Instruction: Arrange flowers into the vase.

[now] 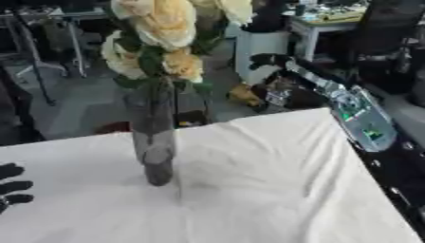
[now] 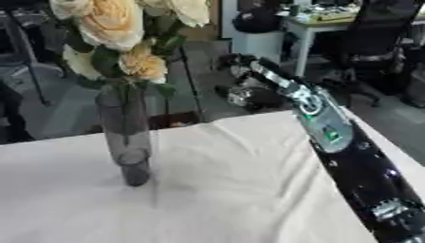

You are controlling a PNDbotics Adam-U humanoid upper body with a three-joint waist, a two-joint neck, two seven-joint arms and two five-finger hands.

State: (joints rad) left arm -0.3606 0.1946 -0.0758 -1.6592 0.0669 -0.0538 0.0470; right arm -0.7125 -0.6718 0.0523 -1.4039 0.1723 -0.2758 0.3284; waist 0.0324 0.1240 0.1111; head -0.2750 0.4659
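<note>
Vase, tall smoky-grey glass (image 1: 153,137), was seen upright on white-clothed table (image 1: 274,190) | cream-yellow roses (image 1: 162,28) were held in it | left hand (image 1: 12,187) was raised above table at lower left, fingers relaxed | right hand (image 1: 264,60) was extended beyond far edge, fingers undeterminable

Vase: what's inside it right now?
The smoky glass vase holds cream-yellow roses with green leaves; the blooms stand above its rim. The stems show only dimly through the dark glass. Whether there is water cannot be told.
</note>
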